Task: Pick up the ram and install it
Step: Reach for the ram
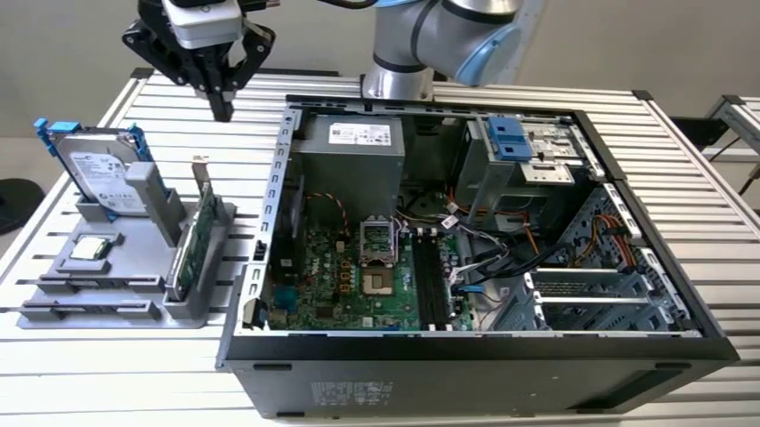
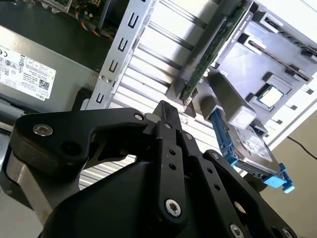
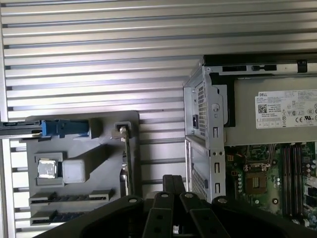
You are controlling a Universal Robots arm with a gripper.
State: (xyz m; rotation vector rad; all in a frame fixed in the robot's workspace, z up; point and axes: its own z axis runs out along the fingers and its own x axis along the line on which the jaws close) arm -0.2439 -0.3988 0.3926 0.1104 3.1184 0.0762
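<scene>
The ram [image 1: 84,309] is a dark, bluish, narrow stick lying in the front slot of the grey holder [image 1: 131,316] at the exterior view's left; in the first wrist view the ram [image 3: 57,216] lies at the holder's end farthest from the hard drive. My gripper [image 1: 222,111] hangs high above the gap between the holder and the case's left side, shut and holding nothing. In both wrist views its black fingers [image 3: 173,181] [image 2: 166,111] sit pressed together. The motherboard's black slots [image 1: 430,285] lie inside the open computer case [image 1: 276,191].
The holder also carries an upright silver hard drive [image 1: 101,173] with blue rails, a green card [image 1: 196,236] standing on edge and a processor chip [image 1: 92,249]. Cables and drive cages crowd the case's right half. The slatted table [image 1: 166,107] lies under the gripper.
</scene>
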